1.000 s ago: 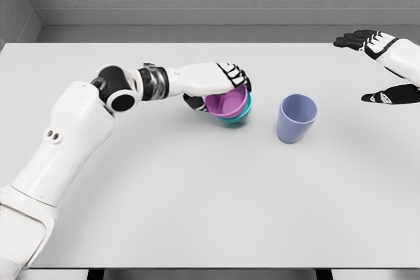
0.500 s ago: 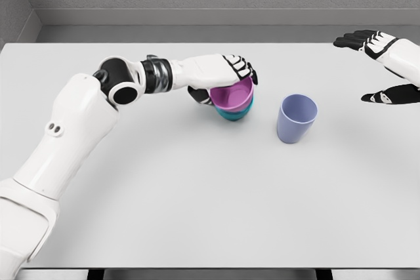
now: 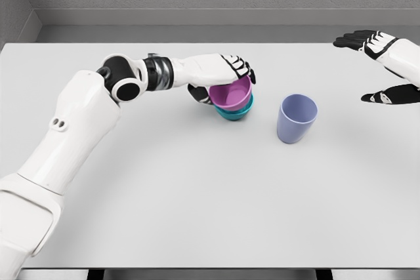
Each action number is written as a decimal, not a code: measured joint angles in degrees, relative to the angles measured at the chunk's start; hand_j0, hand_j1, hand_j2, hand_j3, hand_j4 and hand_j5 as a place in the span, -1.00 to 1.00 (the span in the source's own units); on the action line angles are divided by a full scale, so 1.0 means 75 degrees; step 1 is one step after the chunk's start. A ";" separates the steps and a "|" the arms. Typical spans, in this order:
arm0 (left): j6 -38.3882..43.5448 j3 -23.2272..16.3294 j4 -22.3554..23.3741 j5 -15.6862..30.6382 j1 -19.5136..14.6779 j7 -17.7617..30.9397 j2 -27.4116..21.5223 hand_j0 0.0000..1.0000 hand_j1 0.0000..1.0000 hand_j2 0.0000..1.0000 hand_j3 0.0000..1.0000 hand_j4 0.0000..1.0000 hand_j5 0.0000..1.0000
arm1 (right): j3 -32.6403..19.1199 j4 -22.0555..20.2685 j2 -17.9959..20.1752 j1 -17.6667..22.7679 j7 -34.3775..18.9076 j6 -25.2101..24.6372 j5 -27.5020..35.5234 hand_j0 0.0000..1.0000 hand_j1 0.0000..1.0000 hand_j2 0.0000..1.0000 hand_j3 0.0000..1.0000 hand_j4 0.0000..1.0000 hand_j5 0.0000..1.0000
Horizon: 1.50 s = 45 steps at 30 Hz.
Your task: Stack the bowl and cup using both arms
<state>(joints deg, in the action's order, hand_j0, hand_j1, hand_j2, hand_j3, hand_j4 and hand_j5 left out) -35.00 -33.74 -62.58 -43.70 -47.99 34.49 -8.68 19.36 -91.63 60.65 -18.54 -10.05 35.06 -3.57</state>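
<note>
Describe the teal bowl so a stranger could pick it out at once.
On the white table, look just past the middle, where the left hand reaches in. Its fingers grip a purple bowl, and the teal bowl sits directly beneath, nested under it. Unlike the lavender cup standing alone to its right, only its lower part shows.

The left arm (image 3: 65,142) is a chain of smooth glossy white shells with black round joints and a ribbed grey-and-black wrist cuff. Two small dark screw holes mark its upper shell. Both white five-finger hands, left (image 3: 220,73) and right (image 3: 380,63), carry black fingers (image 3: 348,40).
</note>
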 measured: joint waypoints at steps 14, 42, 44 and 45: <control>-0.0021 0.0000 0.0087 -0.0050 0.0000 -0.0032 0.0010 1.00 1.00 1.00 1.00 1.00 1.00 | -0.0001 -0.0001 0.0000 0.0012 0.0000 0.0000 0.0000 1.00 1.00 1.00 1.00 1.00 1.00; -0.0022 -0.0136 -0.0926 0.3530 0.0504 -0.0140 -0.4430 1.00 1.00 1.00 1.00 1.00 1.00 | -0.0058 0.0012 0.0017 0.0129 0.0000 0.0000 -0.0002 1.00 1.00 1.00 1.00 1.00 1.00; -0.0022 -0.0111 -0.0930 0.3566 0.0586 -0.0141 -0.4637 1.00 1.00 1.00 1.00 1.00 1.00 | -0.0107 -0.0040 0.0026 0.0129 0.0000 0.0000 -0.0002 1.00 1.00 1.00 1.00 1.00 1.00; -0.0022 -0.0108 -0.0930 0.3575 0.0586 -0.0141 -0.4711 1.00 1.00 1.00 1.00 1.00 1.00 | -0.0147 -0.0045 0.0028 0.0141 0.0000 0.0000 -0.0001 1.00 1.00 1.00 1.00 1.00 1.00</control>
<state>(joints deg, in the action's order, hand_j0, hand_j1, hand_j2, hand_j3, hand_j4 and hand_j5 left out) -35.16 -34.55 -69.55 -16.88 -43.59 33.43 -44.01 18.25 -91.97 60.86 -17.49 -10.05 35.06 -3.58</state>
